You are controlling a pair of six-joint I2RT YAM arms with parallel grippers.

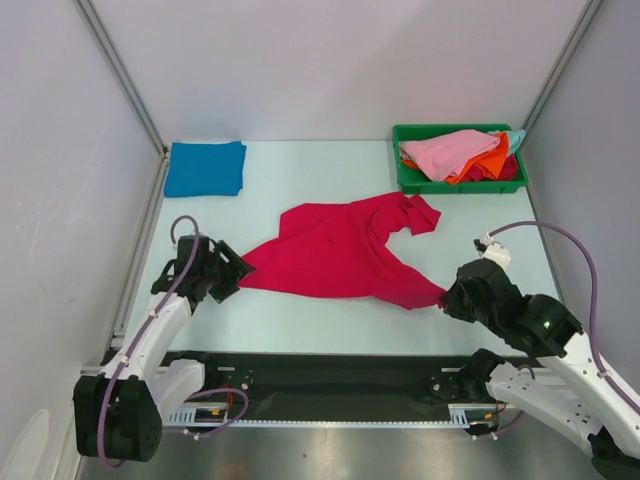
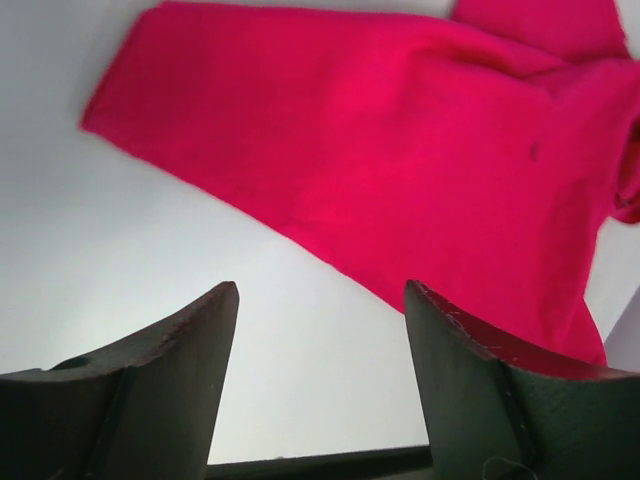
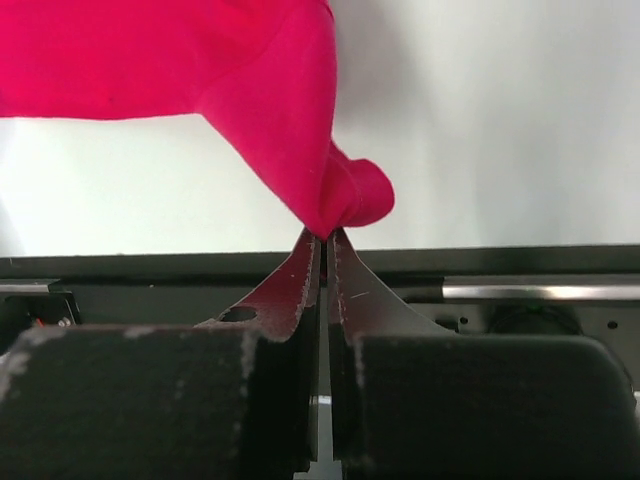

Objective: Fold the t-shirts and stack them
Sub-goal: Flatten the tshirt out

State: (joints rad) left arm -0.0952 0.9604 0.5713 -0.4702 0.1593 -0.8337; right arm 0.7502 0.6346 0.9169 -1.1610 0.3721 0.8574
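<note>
White arms (image 1: 160, 338); black jaws; purple cables (image 1: 592, 290)

A: What is the surface like?
B: A pale, smooth bench (image 1: 310, 165), closed in by a white back wall (image 1: 340, 60) and side panels. A grey metal strut (image 1: 120, 70) slants up at each far corner.
A: Anything standing on it?
B: A green plastic bin (image 1: 440, 188), rectangular, in the far right corner, close to the right panel.
A: And the near edge?
B: A black strip (image 1: 330, 375) runs along it, with a pale toothed rail (image 1: 330, 424) in front, then brushed metal (image 1: 330, 455).
</note>
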